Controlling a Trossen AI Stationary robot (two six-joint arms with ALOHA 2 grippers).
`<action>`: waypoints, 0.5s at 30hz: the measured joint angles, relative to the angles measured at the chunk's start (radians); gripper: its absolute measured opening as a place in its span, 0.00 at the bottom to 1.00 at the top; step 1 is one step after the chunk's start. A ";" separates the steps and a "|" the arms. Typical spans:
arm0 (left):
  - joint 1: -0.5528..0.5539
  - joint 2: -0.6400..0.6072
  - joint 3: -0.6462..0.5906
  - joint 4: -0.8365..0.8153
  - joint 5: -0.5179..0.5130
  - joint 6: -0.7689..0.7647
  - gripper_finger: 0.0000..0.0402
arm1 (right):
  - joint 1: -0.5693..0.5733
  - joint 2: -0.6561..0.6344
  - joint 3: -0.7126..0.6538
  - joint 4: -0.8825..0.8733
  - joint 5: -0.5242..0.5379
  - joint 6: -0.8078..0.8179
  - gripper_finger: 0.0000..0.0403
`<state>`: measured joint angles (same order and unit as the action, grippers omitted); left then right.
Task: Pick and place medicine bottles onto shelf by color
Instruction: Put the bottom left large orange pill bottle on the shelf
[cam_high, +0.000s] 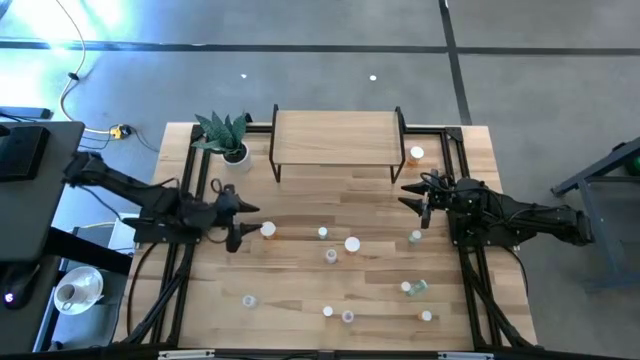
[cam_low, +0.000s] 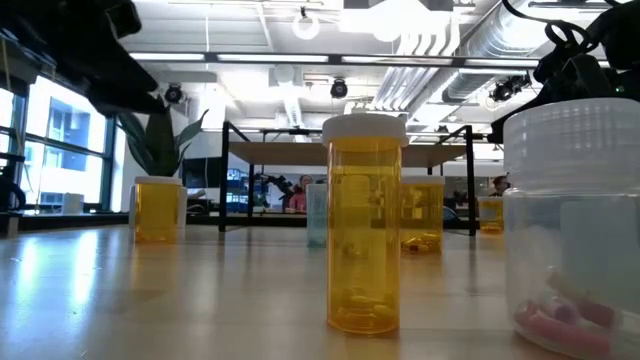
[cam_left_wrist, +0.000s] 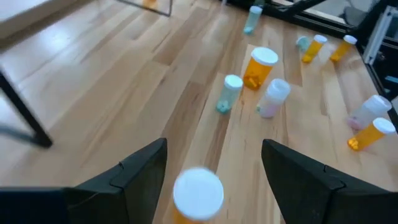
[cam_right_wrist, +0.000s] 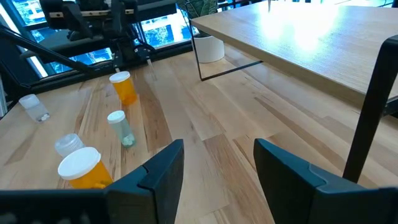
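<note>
Several medicine bottles stand scattered on the wooden table, among them an orange one (cam_high: 268, 230), a wider orange one (cam_high: 352, 244) and a pale green one (cam_high: 415, 237). The shelf (cam_high: 335, 140) stands on black legs at the far middle. My left gripper (cam_high: 248, 222) hovers open at the table's left. The orange bottle's white cap (cam_left_wrist: 198, 193) shows between and below its fingers, with a gap to each finger. At the right, my right gripper (cam_high: 412, 200) is open and holds nothing; in its wrist view (cam_right_wrist: 219, 149) the shelf's board (cam_right_wrist: 298, 37) lies just ahead.
A potted plant (cam_high: 225, 135) stands left of the shelf. One orange bottle (cam_high: 416, 153) stands by the shelf's right legs. More bottles line the near edge (cam_high: 347, 317), and two of them loom close in the low view (cam_low: 365, 225). Bare wood lies in front of the shelf.
</note>
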<state>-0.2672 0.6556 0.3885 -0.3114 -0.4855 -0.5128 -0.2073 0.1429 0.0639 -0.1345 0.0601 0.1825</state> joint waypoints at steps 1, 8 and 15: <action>-0.034 -0.005 0.000 -0.023 -0.039 -0.037 0.64 | 0.000 0.000 0.000 0.000 0.000 0.000 0.46; -0.245 -0.001 0.000 -0.121 -0.297 -0.193 0.78 | 0.000 0.000 0.000 0.000 0.000 0.000 0.46; -0.350 0.049 -0.001 -0.220 -0.368 -0.368 0.89 | 0.000 0.000 0.000 0.000 0.000 0.000 0.46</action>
<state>-0.6177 0.7045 0.3874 -0.5313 -0.8534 -0.8806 -0.2070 0.1428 0.0639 -0.1344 0.0601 0.1825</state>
